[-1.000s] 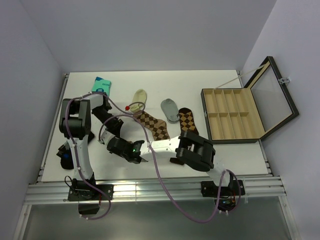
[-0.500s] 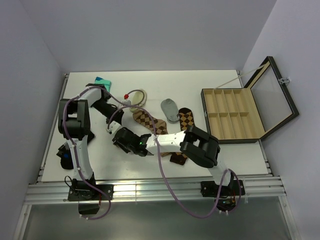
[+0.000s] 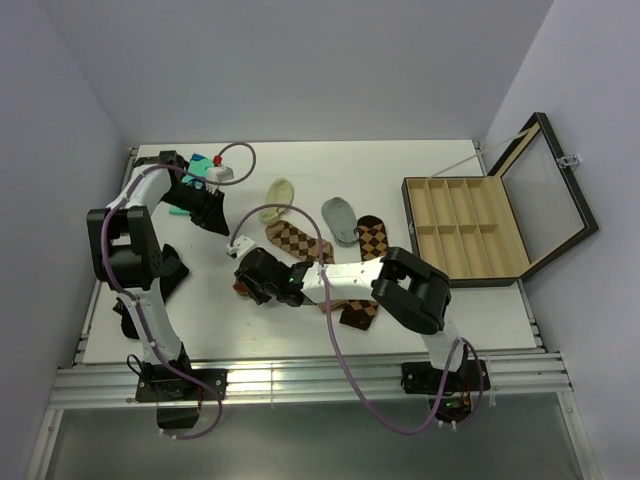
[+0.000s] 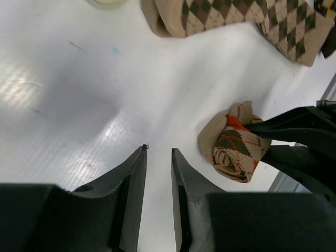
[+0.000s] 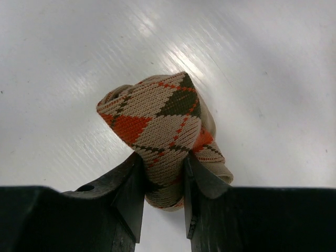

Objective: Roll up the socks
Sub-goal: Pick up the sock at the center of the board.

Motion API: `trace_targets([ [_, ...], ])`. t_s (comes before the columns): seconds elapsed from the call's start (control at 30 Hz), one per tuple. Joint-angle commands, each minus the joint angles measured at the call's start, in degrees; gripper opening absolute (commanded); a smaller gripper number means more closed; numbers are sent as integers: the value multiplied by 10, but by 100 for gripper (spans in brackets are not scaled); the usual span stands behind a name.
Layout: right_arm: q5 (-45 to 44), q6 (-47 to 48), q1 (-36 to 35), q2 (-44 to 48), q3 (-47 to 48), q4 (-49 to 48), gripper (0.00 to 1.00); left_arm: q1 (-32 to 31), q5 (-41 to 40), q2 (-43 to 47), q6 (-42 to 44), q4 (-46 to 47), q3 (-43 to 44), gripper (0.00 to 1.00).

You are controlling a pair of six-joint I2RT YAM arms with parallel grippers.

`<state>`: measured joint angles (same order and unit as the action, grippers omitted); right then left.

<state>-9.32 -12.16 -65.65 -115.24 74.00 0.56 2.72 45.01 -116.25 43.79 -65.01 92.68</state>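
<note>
The red-orange argyle sock [image 5: 157,118] is rolled into a tight bundle, and my right gripper [image 5: 160,157] is shut on it just above the white table. From above, that bundle [image 3: 241,290] peeks out under the right gripper [image 3: 252,280]. My left gripper [image 4: 159,149] hangs to the left of the bundle [image 4: 233,144] and apart from it, jaws slightly open with nothing between them. From above, the left gripper [image 3: 220,226] points down-right from the rear left. The tan sock [image 3: 300,243] and the dark brown sock [image 3: 372,240] lie flat behind the right forearm.
A cream sock [image 3: 277,195], a grey sock [image 3: 340,218] and a teal item [image 3: 200,165] lie toward the back. A compartmented wooden box [image 3: 465,235] with its lid open stands at the right. Purple cables loop over both arms.
The left arm has swung back toward the rear left, away from the bundle. My right gripper has moved only slightly, shut on the rolled sock.
</note>
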Motion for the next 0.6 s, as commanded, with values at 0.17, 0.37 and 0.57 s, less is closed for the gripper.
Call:
trace_targets([
  [0.17,-2,-60,28,59,-10,85,0,8,2,60,-59,45,5,29],
  [0.37,9,-75,60,110,-13,95,0,8,3,82,-46,36,-5,29],
  [0.57,17,-81,97,155,-23,103,0,8,9,102,-35,28,-20,29],
])
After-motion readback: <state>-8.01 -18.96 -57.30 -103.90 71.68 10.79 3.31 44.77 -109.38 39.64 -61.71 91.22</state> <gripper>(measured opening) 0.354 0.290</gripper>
